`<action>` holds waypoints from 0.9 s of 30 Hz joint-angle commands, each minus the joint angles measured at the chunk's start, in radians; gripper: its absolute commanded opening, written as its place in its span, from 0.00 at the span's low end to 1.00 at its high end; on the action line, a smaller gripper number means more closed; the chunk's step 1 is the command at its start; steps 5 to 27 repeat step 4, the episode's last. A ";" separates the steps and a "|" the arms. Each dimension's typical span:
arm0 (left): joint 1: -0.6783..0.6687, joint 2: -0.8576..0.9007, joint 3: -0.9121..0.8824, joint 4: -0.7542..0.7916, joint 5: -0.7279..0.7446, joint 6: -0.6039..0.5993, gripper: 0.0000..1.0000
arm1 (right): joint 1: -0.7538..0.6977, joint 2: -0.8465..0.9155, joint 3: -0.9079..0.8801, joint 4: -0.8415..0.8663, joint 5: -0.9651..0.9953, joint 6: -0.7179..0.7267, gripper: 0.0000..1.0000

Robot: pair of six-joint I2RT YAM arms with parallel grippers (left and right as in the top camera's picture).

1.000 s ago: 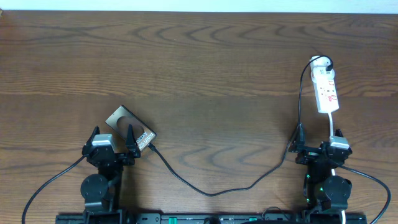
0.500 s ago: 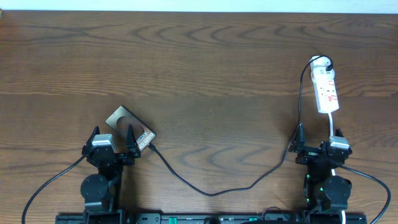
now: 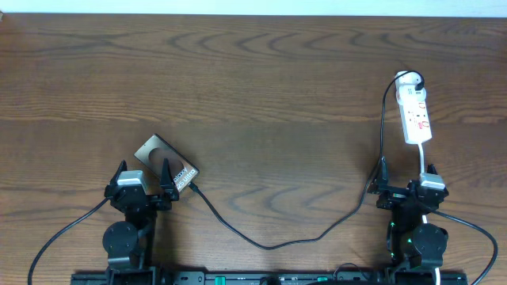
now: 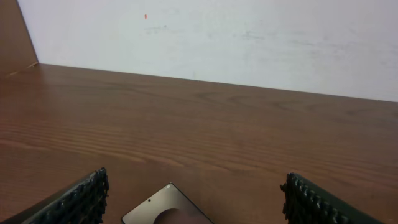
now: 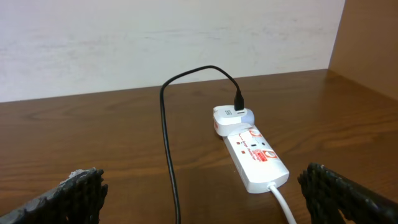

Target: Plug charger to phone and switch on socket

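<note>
The phone (image 3: 165, 163) lies flat at the front left, its corner also in the left wrist view (image 4: 163, 206). The thin black charger cable (image 3: 269, 244) runs from the phone's near edge across the table up to the white socket strip (image 3: 415, 115) at the right, where its adapter sits in the far end (image 5: 230, 116). The plug tip is at the phone's edge; I cannot tell whether it is seated. My left gripper (image 3: 144, 178) is open, held well above the table near the phone. My right gripper (image 3: 404, 186) is open in front of the strip (image 5: 256, 157), touching nothing.
The strip's white cord (image 5: 283, 204) runs back toward my right arm. The cable (image 5: 168, 143) passes below my right gripper's left finger. A white wall borders the table's far edge (image 4: 211, 81).
</note>
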 commanded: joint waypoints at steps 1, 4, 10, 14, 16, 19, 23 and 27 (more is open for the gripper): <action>0.004 -0.004 -0.013 -0.039 0.028 0.010 0.88 | 0.009 -0.010 -0.001 -0.004 -0.002 -0.015 0.99; 0.004 -0.004 -0.013 -0.039 0.027 0.010 0.88 | 0.009 -0.010 -0.001 -0.004 -0.002 -0.015 0.99; 0.004 -0.004 -0.013 -0.039 0.027 0.010 0.88 | 0.009 -0.010 -0.001 -0.004 -0.002 -0.015 0.99; 0.004 -0.004 -0.013 -0.039 0.027 0.010 0.88 | 0.009 -0.010 -0.001 -0.004 -0.002 -0.015 0.99; 0.004 -0.004 -0.013 -0.039 0.027 0.010 0.88 | 0.009 -0.010 -0.001 -0.004 -0.002 -0.015 0.99; 0.004 -0.004 -0.013 -0.039 0.027 0.010 0.88 | 0.009 -0.010 -0.001 -0.004 -0.002 -0.015 0.99; 0.004 -0.004 -0.013 -0.039 0.027 0.010 0.88 | 0.009 -0.010 -0.001 -0.004 -0.002 -0.015 0.99; 0.004 -0.004 -0.013 -0.039 0.027 0.010 0.88 | 0.009 -0.010 -0.001 -0.004 -0.002 -0.015 0.99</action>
